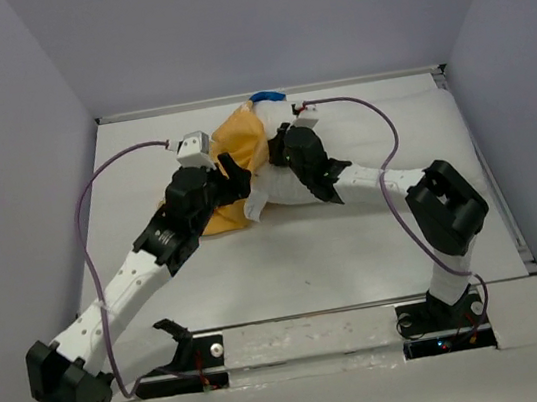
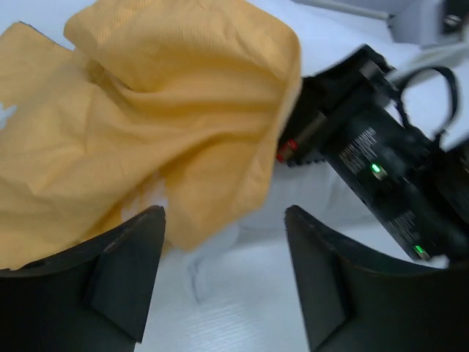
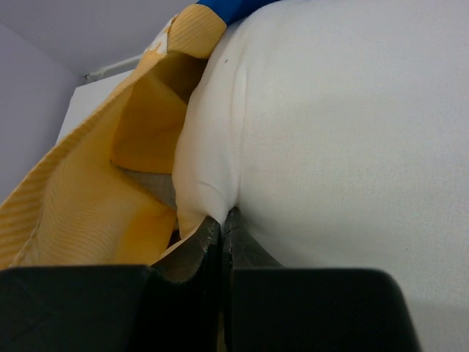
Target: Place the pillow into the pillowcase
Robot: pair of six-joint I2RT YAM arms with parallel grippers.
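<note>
The white pillow (image 1: pixel 282 191) lies mid-table, its left end partly inside the yellow-orange pillowcase (image 1: pixel 239 137), which has a blue patch at its far edge. In the right wrist view the pillow (image 3: pixel 330 132) fills the frame, with the pillowcase mouth (image 3: pixel 95 198) gaping to its left. My right gripper (image 3: pixel 222 224) is shut on a pinch of the pillow's fabric; from above it (image 1: pixel 286 148) sits at the pillowcase's edge. My left gripper (image 2: pixel 223 220) is open and empty. The pillowcase (image 2: pixel 146 125) hangs just beyond its left finger (image 2: pixel 124 271). From above, the left gripper (image 1: pixel 232 174) is beside the pillowcase's near edge.
The right arm's wrist (image 2: pixel 381 169) sits close in front of the left gripper. Purple cables (image 1: pixel 95 186) loop over the white padded table (image 1: pixel 357 248). Grey walls enclose the left, back and right sides. A metal rail (image 1: pixel 310 341) runs along the near edge.
</note>
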